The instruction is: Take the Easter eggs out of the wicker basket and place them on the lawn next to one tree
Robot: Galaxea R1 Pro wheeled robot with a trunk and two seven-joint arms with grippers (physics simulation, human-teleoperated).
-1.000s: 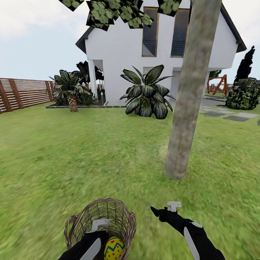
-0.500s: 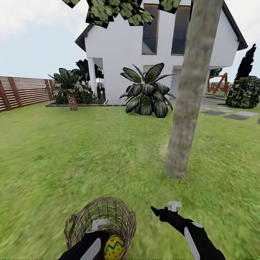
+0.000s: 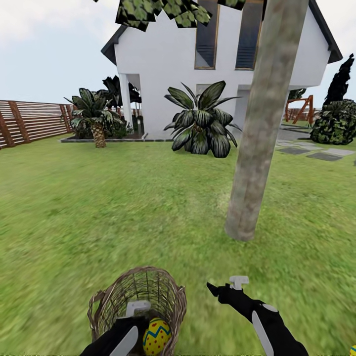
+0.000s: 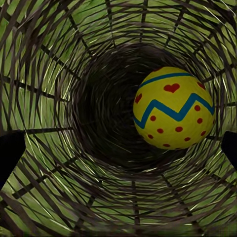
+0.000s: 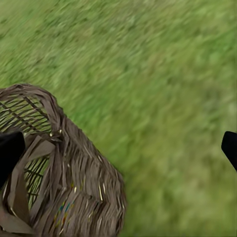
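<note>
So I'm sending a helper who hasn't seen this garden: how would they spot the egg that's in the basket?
Find the thick grey-brown tree before the white house. Above the lawn nearer the robot hangs a tan wicker basket. Inside is the Easter egg: yellow, red dots, a blue-green zigzag.

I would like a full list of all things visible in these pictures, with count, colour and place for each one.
Easter egg: one plainly seen, yellow with red dots and blue zigzag, inside the wicker basket.
Wicker basket: one, tan, held above the lawn at the near edge.
Tree: one, grey-brown trunk, ahead and right of the basket.
Lawn: bright green, all around.
House: one, white, behind the lawn.
Broad-leaved plant: one, dark green, before the house.
Fence: brown slats, far left.
Stepping stones: grey, far right.
Left pincer: over the basket's mouth, open.
Right pincer: above grass, right of the basket, open.
</note>
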